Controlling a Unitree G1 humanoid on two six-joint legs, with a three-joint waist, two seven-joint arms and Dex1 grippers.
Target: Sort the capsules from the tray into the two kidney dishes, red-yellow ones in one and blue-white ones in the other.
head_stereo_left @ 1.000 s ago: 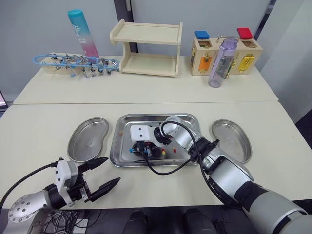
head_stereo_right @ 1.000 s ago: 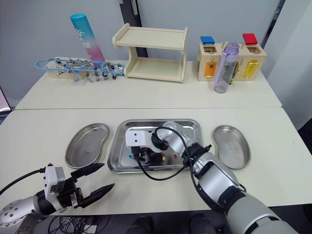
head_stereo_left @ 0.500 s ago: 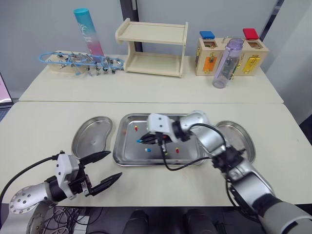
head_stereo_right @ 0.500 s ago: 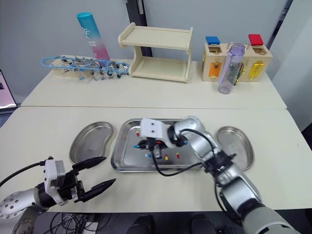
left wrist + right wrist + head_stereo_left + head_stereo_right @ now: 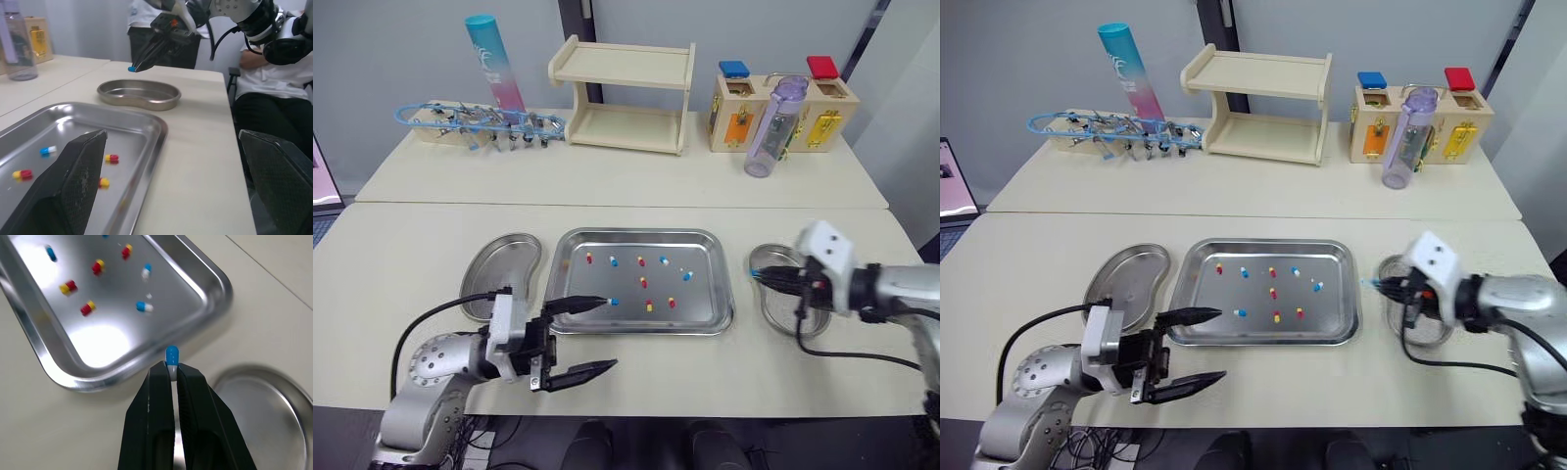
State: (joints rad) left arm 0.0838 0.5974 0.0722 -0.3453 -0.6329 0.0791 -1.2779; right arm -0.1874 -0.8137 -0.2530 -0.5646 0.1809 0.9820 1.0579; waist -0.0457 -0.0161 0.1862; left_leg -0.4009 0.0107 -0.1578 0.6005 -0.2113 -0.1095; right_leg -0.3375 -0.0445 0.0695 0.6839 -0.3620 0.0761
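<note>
Beige table (image 5: pixel 431 245): your R claw (image 5: pixel 171 368), clamped on a blue-white capsule (image 5: pixel 171 354), has left the tray (image 5: pixel 607 279) & reached the right-edge kidney dish (image 5: pixel 775 315) rim, so drop's near. L claw (image 5: pixel 610 333) apart, front edge.

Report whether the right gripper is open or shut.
Shut on a blue-white capsule. The right gripper is closed tight, with the capsule pinched at its very tip, close to the right kidney dish.

Left gripper (image 5: pixel 610 333) gapes wide; right gripper (image 5: pixel 171 369) pinches a capsule (image 5: pixel 171 353).
</note>
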